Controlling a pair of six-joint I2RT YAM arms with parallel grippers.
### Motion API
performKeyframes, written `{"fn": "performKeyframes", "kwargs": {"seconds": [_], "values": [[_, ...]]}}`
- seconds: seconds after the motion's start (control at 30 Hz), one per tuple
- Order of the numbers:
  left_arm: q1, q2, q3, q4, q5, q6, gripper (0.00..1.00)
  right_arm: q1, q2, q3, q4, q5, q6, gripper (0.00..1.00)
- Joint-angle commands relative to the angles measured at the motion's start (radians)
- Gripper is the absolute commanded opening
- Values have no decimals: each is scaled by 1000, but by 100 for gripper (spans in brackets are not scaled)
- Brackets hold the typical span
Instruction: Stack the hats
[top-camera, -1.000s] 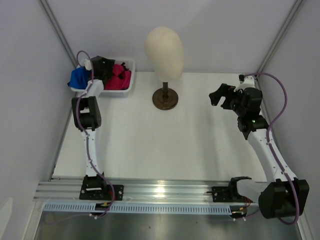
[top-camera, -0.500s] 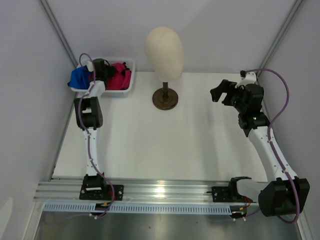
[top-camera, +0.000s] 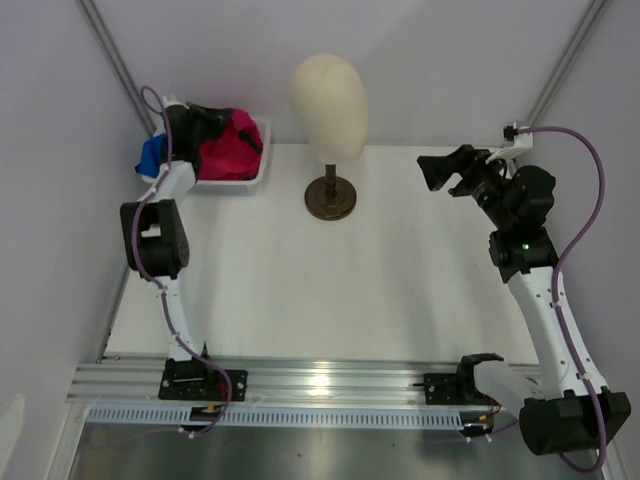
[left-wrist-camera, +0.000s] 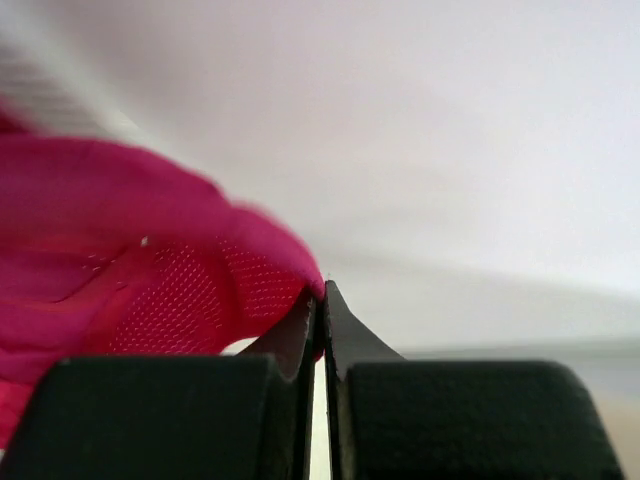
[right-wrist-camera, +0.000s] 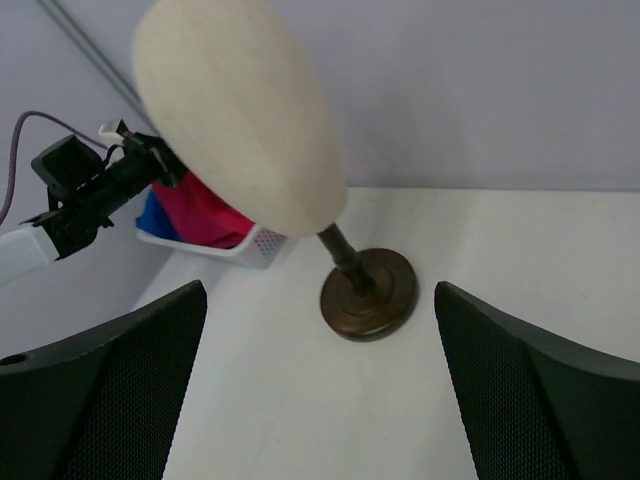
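left gripper (left-wrist-camera: 320, 300) has closed, now clamped on pink hat (top-camera: 228, 150) edge, upper left; lift quickly clear of basket (top-camera: 256, 179); right gripper (top-camera: 440, 172) spread wide.

The right gripper (right-wrist-camera: 318, 290) frames the near corners, its jaws wide apart. Beyond it a cream mannequin head (right-wrist-camera: 240, 120) sits on a dark stand (right-wrist-camera: 368, 295) with a round base on the white bench (right-wrist-camera: 320, 420). At far left a white mesh basket (right-wrist-camera: 255, 243) holds a pink hat (right-wrist-camera: 205, 215) and a blue hat (right-wrist-camera: 155, 218), and the left gripper (right-wrist-camera: 160, 160) meets the pink hat's top
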Motion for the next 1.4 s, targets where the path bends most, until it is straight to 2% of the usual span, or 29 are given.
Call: {"fn": "performKeyframes", "kwargs": {"seconds": [0.0,0.27,0.37,0.4,0.43,0.5,0.57,0.67,0.7,0.77,0.8,0.87,0.9,0.97,1.0,1.03,1.07,1.17,1.33,1.37], "values": [[-11,-264,-65,224,209,12,1,21,-11,28,101,-110,87,99],[-19,-572,-223,223,497,-40,1,102,16,39,86,-166,73,100],[-20,-682,-148,-103,523,113,1,127,16,42,93,-160,76,100],[-19,-706,-132,-288,513,160,1,133,13,42,96,-162,78,100],[-20,-729,-105,-367,513,250,1,139,13,44,101,-163,76,99],[-19,-780,-72,-527,550,325,1,148,18,44,110,-166,76,100],[-19,-804,-53,-601,587,406,2,167,26,47,116,-189,76,99],[-20,-823,-80,-637,760,417,1,216,52,45,149,-275,61,100],[-23,-821,-88,-637,860,412,1,237,55,44,133,-278,27,99],[-52,-830,-129,-655,920,432,1,286,58,27,106,-222,-20,100],[-65,-841,-135,-685,935,496,1,321,56,16,86,-200,-64,100],[-121,-844,-125,-857,928,604,1,340,47,-8,75,-148,-95,100],[-138,-841,-82,-929,908,715,1,343,46,-25,60,-128,-103,99],[-203,-823,-48,-1131,776,820,1,342,32,-29,41,-85,-125,100],[-224,-815,7,-1187,716,899,1,343,29,-29,28,-76,-137,100],[-272,-804,16,-1227,606,931,1,342,24,-29,23,-59,-161,100],[-295,-800,32,-1279,561,963,1,343,21,-29,18,-48,-174,100],[-362,-786,50,-1319,472,1050,1,339,21,-21,15,-74,-200,100],[-379,-755,95,-1322,530,1086,1,366,32,-50,43,-325,-174,99],[-381,-741,101,-1322,559,1086,1,403,36,-55,41,-334,-180,99]]}}
